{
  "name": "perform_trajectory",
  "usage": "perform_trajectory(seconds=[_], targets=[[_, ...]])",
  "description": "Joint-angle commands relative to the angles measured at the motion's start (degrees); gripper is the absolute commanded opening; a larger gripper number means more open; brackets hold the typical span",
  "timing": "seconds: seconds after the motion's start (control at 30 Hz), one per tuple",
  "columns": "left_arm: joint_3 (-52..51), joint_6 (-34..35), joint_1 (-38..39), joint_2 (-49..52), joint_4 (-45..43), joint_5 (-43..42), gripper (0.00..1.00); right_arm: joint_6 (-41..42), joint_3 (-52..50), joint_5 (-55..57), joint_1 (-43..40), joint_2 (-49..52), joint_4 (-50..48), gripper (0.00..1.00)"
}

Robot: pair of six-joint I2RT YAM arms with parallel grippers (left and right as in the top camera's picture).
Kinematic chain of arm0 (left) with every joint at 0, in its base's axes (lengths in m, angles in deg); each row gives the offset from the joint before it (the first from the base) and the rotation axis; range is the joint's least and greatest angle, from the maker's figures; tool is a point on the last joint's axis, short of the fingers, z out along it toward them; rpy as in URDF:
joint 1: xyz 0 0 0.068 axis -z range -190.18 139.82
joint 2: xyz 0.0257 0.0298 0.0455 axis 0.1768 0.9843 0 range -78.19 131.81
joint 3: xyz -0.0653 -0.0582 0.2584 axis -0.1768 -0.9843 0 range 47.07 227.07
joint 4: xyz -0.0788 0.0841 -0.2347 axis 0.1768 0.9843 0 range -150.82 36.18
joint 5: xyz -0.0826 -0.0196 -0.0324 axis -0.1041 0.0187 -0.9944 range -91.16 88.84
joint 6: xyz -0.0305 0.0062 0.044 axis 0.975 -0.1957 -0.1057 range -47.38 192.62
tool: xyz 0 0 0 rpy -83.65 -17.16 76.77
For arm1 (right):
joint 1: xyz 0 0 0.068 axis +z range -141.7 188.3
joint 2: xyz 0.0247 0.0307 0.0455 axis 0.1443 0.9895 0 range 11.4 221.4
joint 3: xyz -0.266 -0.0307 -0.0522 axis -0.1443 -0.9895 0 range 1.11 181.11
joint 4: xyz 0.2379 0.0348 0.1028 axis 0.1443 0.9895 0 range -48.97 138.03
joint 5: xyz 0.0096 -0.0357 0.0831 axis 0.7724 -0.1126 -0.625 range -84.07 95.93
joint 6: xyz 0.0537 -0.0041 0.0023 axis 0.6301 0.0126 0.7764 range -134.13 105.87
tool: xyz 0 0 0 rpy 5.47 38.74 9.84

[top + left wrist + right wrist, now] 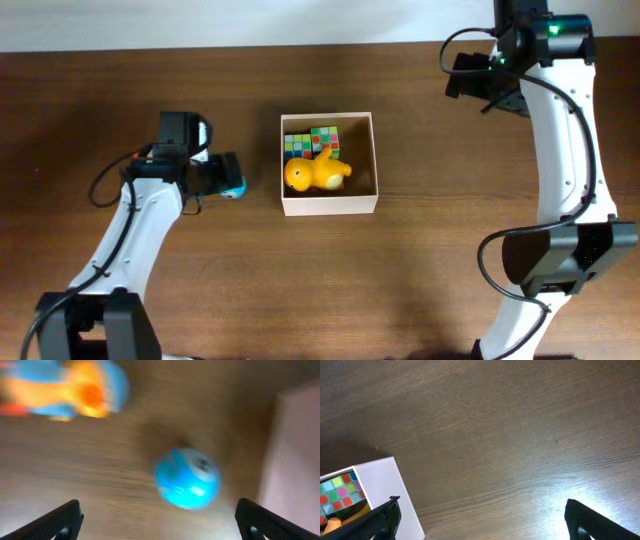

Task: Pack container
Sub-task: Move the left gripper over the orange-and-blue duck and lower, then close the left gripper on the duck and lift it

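The container (361,203), a white-walled square box, sits mid-table and holds a yellow duck (315,173) and two colourful cubes (311,140). Its white wall shows in the left wrist view (292,455) and in the right wrist view (380,485), where a cube (340,492) also shows. A blue ball toy (234,188) lies on the table left of the container; in the left wrist view (186,478) it lies ahead of my open, empty left gripper (160,522). My left gripper (222,175) hovers over it. My right gripper (482,520) is open and empty, far back right (480,80).
A blurred orange-and-blue toy (65,387) lies beyond the ball in the left wrist view. Brown wooden table (420,280) all around; a white wall strip runs along the back edge (200,25).
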Motion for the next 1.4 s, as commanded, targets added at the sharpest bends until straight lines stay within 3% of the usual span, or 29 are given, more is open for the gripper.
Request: perform_trajectory(seconds=[0.0, 0.17, 0.47, 0.57, 0.9, 1.03, 1.23, 1.3, 1.37], targets=[[1.6, 12.4, 0.0, 0.2, -0.4, 20.6, 0.99, 0.5, 1.1, 0.1, 0.0, -1.9, 0.0, 0.99], [1.6, 16.7, -0.7, 1.2, -7.2, 26.5, 0.99, 0.5, 1.1, 0.1, 0.0, -1.9, 0.0, 0.99], [1.6, 16.5, -5.6, 11.0, -18.4, 18.4, 0.99, 0.5, 1.1, 0.1, 0.0, -1.9, 0.0, 0.99], [1.6, 13.5, -6.7, 15.0, -21.9, 13.3, 0.99, 0.5, 1.1, 0.1, 0.0, -1.9, 0.0, 0.99], [1.6, 11.7, -6.9, 17.7, -23.2, 9.0, 1.00, 0.5, 1.1, 0.1, 0.0, -1.9, 0.0, 0.99], [1.6, 11.7, -6.9, 17.8, -23.4, 7.5, 0.94, 0.5, 1.1, 0.1, 0.0, -1.9, 0.0, 0.99], [1.6, 11.7, -6.9, 20.7, -26.2, 5.2, 0.93, 0.5, 1.1, 0.1, 0.0, -1.9, 0.0, 0.99], [1.6, 11.7, -6.9, 22.1, -26.7, 4.2, 0.89, 0.5, 1.1, 0.1, 0.0, -1.9, 0.0, 0.99], [1.6, 11.7, -6.9, 23.2, -26.8, 3.9, 0.66, 0.5, 1.1, 0.1, 0.0, -1.9, 0.0, 0.99]])
